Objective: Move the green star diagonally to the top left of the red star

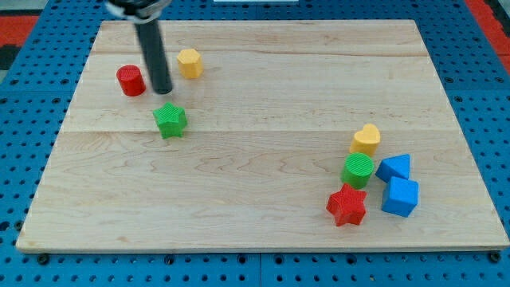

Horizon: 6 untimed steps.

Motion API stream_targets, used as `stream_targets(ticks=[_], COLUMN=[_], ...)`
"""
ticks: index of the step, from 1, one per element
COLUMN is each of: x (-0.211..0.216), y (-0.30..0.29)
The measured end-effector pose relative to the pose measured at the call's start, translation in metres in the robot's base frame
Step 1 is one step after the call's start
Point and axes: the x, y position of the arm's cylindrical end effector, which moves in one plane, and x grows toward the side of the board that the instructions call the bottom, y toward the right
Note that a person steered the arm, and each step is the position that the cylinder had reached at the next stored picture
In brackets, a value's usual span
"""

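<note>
The green star (170, 120) lies on the wooden board (263, 159) at the view's upper left. The red star (347, 206) lies far off at the lower right. My tip (162, 91) stands just above the green star, slightly to its left, close to it but apart. The rod rises from the tip to the view's top edge.
A red cylinder (131, 80) lies left of the tip and a yellow hexagon (190, 62) to its upper right. By the red star are a green cylinder (358, 170), a yellow heart (366, 139), a blue triangle (395, 167) and a blue cube (400, 196).
</note>
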Motion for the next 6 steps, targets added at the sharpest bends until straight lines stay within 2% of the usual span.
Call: stream_targets(ticks=[1, 2, 4, 5, 6], x=[0.077, 0.095, 0.073, 0.090, 0.088], y=[0.020, 0.077, 0.095, 0.193, 0.202])
